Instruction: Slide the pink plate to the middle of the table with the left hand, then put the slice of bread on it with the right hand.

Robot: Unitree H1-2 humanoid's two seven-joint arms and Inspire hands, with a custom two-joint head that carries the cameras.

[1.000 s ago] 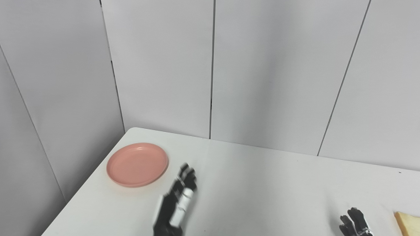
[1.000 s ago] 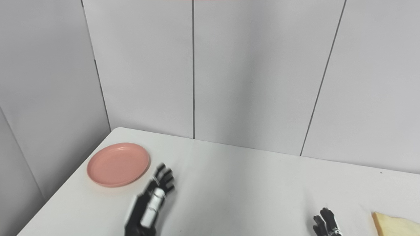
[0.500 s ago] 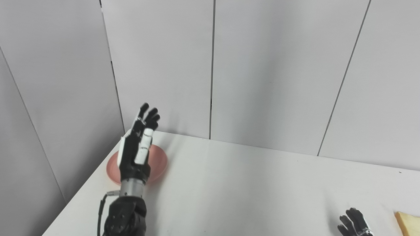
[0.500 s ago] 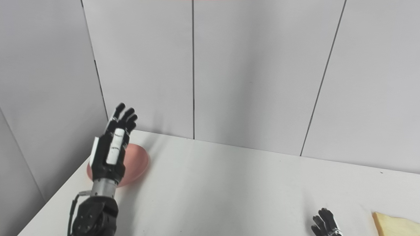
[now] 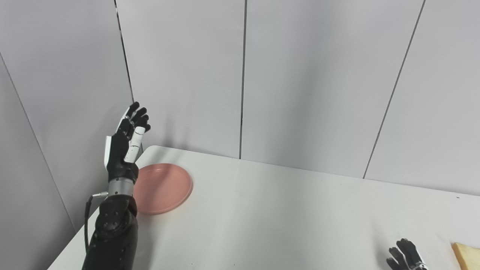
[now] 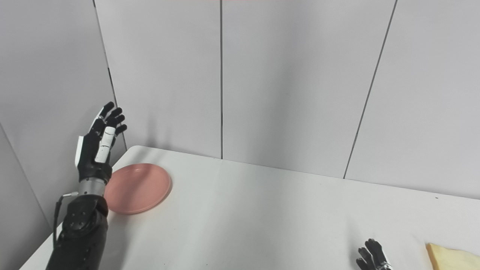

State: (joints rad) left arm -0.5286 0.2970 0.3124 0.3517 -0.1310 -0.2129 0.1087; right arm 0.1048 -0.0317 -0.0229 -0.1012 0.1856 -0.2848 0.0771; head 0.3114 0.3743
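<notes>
Left hand (image 5: 125,144) swung left past pink plate (image 5: 165,187).

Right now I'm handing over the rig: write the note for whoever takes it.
Left hand: open, raised above the table's far left corner, beside the pink plate, not touching it.
Right hand: low at the bottom edge, fingers apart, holding nothing.
Bread slice: on the table, just right of the right hand.
Done: nothing; plate not yet slid.
Left: slide plate to the middle, then bread onto it.
</notes>
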